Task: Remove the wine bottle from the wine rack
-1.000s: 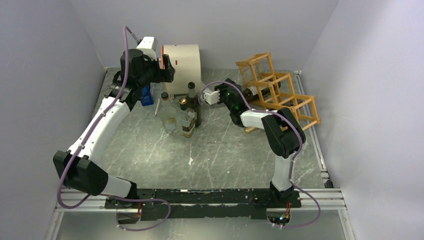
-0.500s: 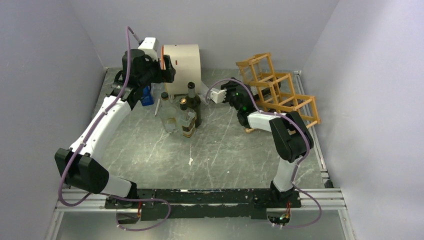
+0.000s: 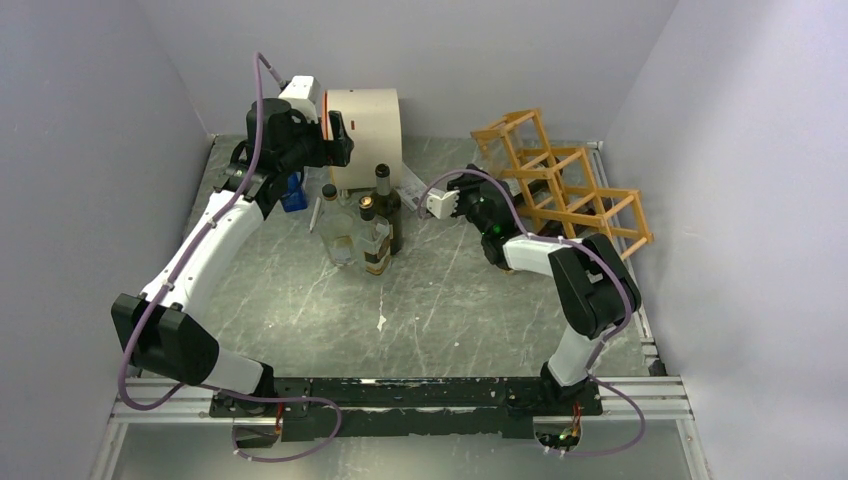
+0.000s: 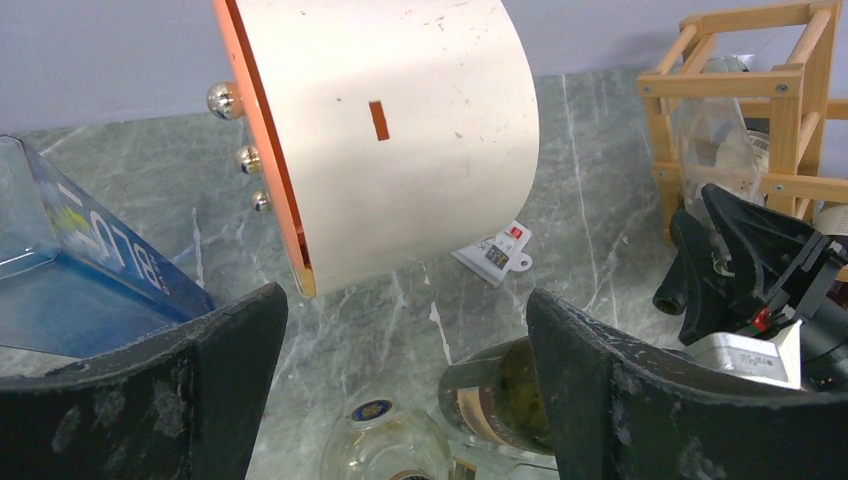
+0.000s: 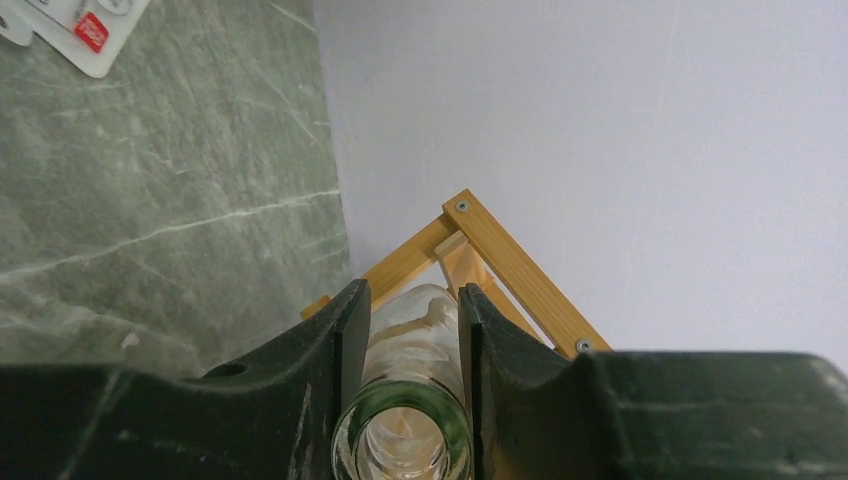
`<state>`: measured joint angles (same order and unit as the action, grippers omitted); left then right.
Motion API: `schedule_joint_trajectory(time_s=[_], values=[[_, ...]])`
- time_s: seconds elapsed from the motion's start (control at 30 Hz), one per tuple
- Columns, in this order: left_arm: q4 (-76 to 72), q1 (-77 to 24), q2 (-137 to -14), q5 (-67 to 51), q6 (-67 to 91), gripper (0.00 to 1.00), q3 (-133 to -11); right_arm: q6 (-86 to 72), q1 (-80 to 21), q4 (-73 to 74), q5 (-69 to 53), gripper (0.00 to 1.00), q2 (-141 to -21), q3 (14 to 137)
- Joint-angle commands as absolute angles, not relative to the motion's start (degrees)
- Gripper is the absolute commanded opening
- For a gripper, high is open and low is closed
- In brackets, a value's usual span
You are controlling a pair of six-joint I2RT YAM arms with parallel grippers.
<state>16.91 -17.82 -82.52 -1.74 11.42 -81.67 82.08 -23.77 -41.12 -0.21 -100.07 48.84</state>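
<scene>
Bottle [image 5: 398, 425]: clear glass, body lying in a cell of the wooden rack [image 3: 565, 195], neck clamped between the jaws of the right gripper [image 5: 410, 305]. Left gripper [image 4: 400, 385]: jaws wide apart, empty. Handling: draw straight out along the cell, clear of the sticks, grip firm.

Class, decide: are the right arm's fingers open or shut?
Shut on the clear wine bottle: in the right wrist view both fingers press its neck, just behind the open mouth.
</scene>
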Motion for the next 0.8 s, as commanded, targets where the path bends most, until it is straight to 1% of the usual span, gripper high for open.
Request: schedule_joint_trajectory(time_s=[0.0, 0.47, 0.57, 0.67, 0.77], values=[[15.6, -17.6, -82.5, -3.3, 12.0, 0.93, -82.4, 80.1, -25.8, -37.9, 4.1, 0.09, -99.7, 45.4], [15.5, -17.6, -82.6, -3.5, 12.1, 0.93, -82.4, 77.4, -32.1, -39.4, 5.6, 0.07, -97.0, 43.4], [15.6, -17.6, -82.6, -3.7, 12.2, 0.93, -82.4, 76.9, -33.1, -39.8, 6.6, 0.05, -95.9, 42.4], [15.5, -17.5, -82.6, -3.7, 12.2, 0.93, -82.4, 76.7, -34.2, -42.8, 9.2, 0.00, -95.3, 41.0], [15.5, -17.6, -82.5, -3.8, 12.2, 0.93, -82.4, 75.5, -34.8, -43.7, 9.0, 0.00, -93.4, 39.5]])
